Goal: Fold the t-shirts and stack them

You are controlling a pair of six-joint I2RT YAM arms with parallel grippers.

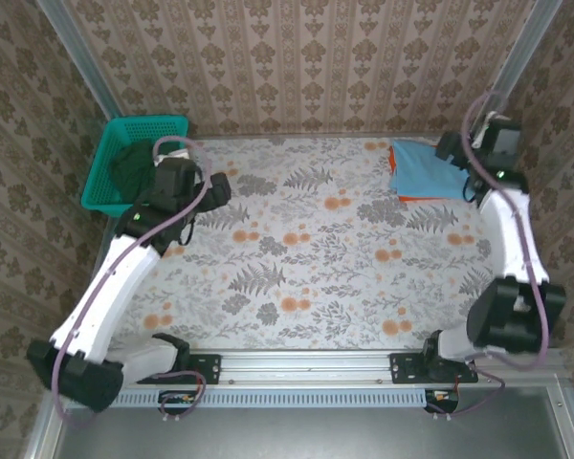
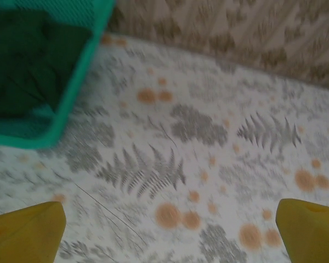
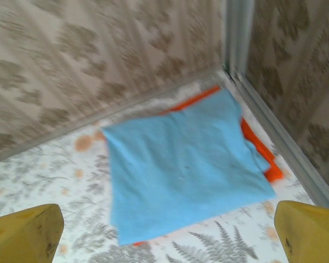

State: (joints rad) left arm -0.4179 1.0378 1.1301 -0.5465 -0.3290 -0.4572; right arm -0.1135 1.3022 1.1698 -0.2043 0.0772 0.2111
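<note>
Top view: folded light-blue t-shirt (image 1: 424,168) lies at 2 o'clock on the floral table (image 1: 306,249), in the far right corner. It sits on the orange t-shirt (image 1: 429,198); orange peeks out at the near edge.

Right wrist view: orange strip also shows along the blue tee's 3 o'clock side and far edge.

Right gripper (image 3: 167,230) hovers near the stack, jaws spread wide, nothing between them, not touching cloth.

Left gripper (image 2: 167,227) wide apart too, empty, over bare table.

Green basket (image 1: 103,182) at 10 o'clock holds dark green cloth (image 1: 134,164).
</note>
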